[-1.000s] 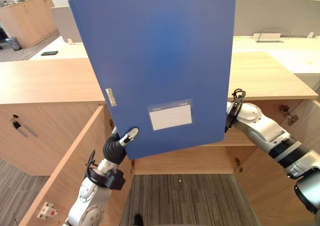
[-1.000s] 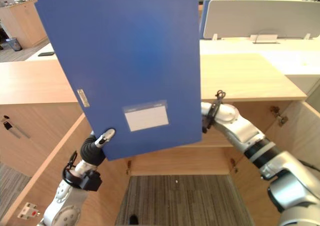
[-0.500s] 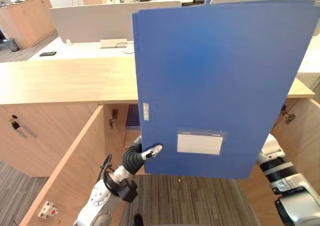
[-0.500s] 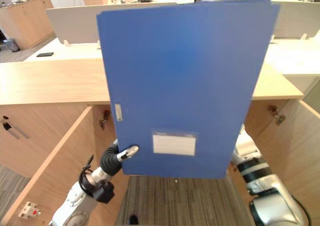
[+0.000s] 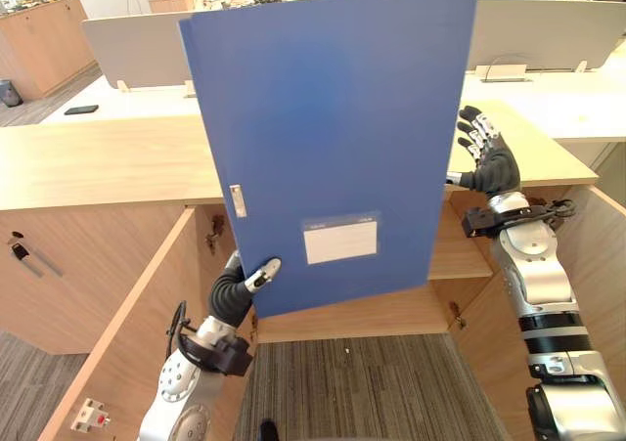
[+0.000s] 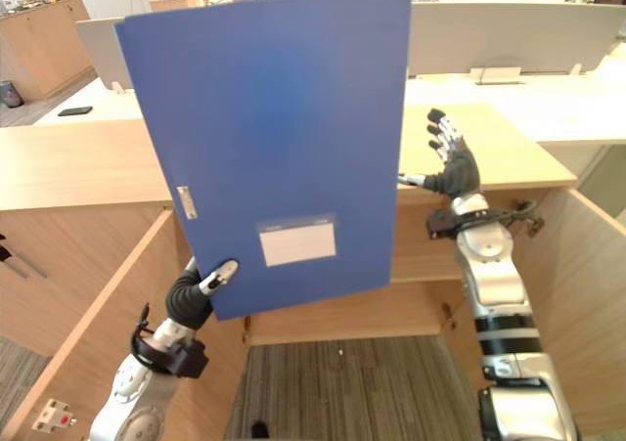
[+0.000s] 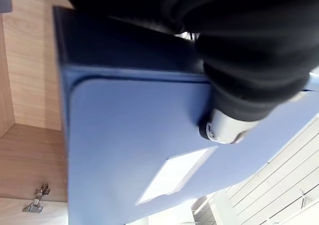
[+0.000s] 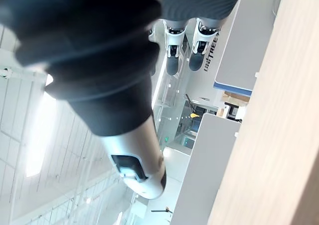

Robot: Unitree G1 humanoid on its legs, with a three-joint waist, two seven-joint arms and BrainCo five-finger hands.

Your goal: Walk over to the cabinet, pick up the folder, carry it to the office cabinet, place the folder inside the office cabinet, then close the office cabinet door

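Note:
A large blue folder (image 5: 333, 138) with a white label stands upright in front of the open office cabinet (image 5: 391, 314). My left hand (image 5: 243, 283) pinches its lower left corner, thumb on the front face, as the left wrist view confirms on the folder (image 7: 139, 150). My right hand (image 5: 486, 157) is raised beside the folder's right edge, fingers spread and straight, its thumb by the edge. The cabinet's two doors, left door (image 5: 137, 333) and right door (image 5: 597, 294), stand wide open.
The wooden cabinet top (image 5: 98, 162) runs across the view at chest height. A closed cabinet front with a dark handle (image 5: 24, 250) lies to the left. Desks with grey dividers (image 5: 137, 45) stand behind. Grey carpet (image 5: 362, 382) lies between the open doors.
The folder has swung back to the left and tilted. My right hand has come out from behind it and now shows open at its right edge. The left hand keeps its hold.

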